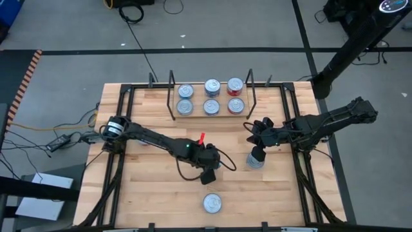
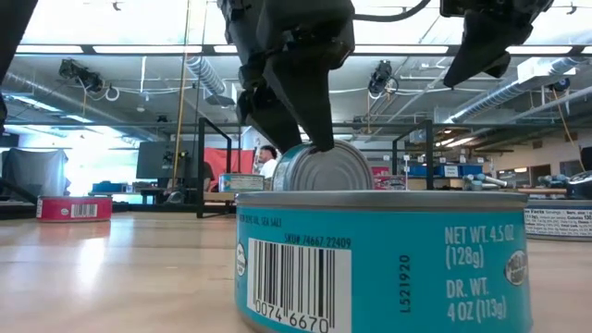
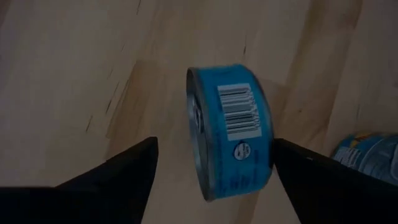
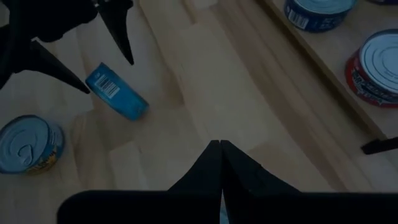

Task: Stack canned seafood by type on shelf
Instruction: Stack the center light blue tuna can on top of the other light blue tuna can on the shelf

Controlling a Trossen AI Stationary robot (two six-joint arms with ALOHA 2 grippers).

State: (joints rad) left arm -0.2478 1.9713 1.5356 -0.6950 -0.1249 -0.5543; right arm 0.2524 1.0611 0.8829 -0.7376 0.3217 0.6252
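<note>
Even overhead light on the table; both wrist views dim, left wrist tin [image 3: 231,134] blurred.

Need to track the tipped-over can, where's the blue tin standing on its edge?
High view hides it; the blue tin stands on edge mid-table between the open left tool fingers.

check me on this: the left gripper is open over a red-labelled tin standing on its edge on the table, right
Not quite: the tin on its edge has a blue label, not red, as the left wrist view shows. The rest stands: the left gripper is open over it, a finger on either side, and the tin is on its edge on the table.
</note>
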